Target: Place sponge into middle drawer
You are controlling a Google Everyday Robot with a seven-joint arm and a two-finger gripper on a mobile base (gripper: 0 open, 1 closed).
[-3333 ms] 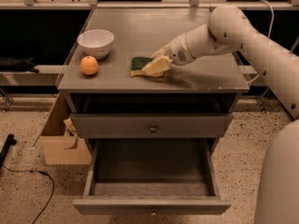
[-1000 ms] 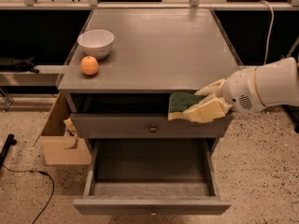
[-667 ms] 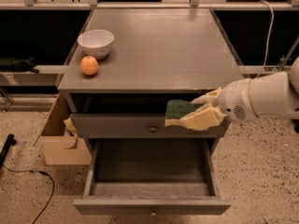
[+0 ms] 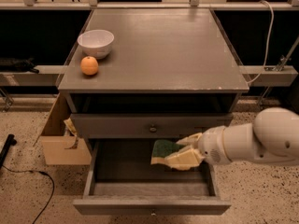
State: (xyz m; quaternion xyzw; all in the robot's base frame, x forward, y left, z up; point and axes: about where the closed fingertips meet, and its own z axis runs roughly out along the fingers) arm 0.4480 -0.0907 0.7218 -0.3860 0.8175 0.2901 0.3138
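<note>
Pincer pinching sponge hangs just above the open middle drawer, w/ best release likely coming after lowering closer to the drawer floor, clear of front & side walls.

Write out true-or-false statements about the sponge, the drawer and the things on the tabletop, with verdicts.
1. The end effector holds the sponge over the open middle drawer. True.
2. The white bowl and the orange both rest on the cabinet top. True.
3. The sponge lies on the cabinet top. False: the end effector holds it, down at the drawer.
4. The orange sits inside the bowl. False: it sits beside it.
</note>
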